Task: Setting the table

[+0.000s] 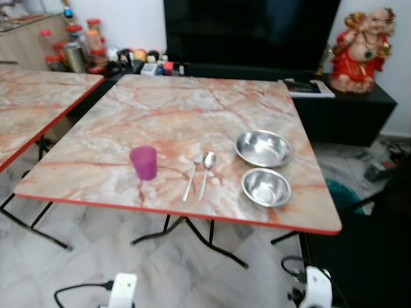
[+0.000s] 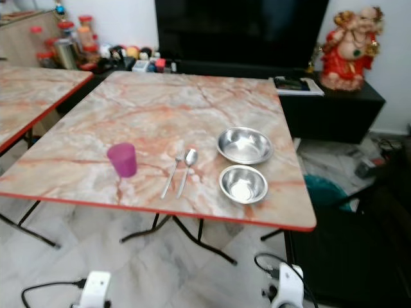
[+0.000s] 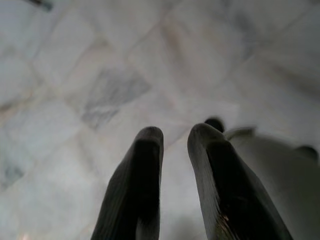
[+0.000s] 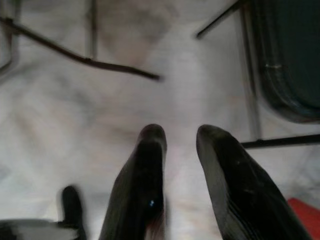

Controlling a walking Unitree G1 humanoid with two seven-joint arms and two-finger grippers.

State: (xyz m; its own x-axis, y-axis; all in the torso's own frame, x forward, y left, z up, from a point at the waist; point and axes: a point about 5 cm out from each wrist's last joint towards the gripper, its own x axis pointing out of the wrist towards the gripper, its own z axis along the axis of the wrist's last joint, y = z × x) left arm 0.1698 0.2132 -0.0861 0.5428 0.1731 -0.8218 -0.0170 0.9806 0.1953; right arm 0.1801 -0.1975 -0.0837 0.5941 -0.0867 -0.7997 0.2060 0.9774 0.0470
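Left eye view: you see the marble-patterned folding surface with a red edge (image 1: pixel 160 109) ahead of and above both arms. On it, near its front edge, stand a translucent purple plastic cup (image 1: pixel 144 162), a steel fork (image 1: pixel 192 176) and a steel spoon (image 1: pixel 206 172) lying side by side, a larger shallow steel bowl (image 1: pixel 263 147) and a smaller steel bowl (image 1: pixel 266 187) just in front of it.

The fork and spoon touch or nearly touch. Their long axes run roughly front to back, heads away from you and handles toward the front edge. The cup stands to their left, the bowls to their right.

Left wrist view: the left gripper (image 3: pixel 175 145) hangs low and points at the pale tiled floor (image 3: pixel 90 75). Its jaws stand slightly apart and hold nothing.

Right wrist view: the right gripper (image 4: pixel 180 140) also points at the floor, beside the black legs of the surface. Its jaws stand slightly apart and are empty.

Judge the arms as moving; no item is yet engaged. The bowls lie on the right arm's side and the cup on the left arm's side. The cutlery sits between them, slightly right of centre. Expect any pick to require raising an arm above the front edge first.
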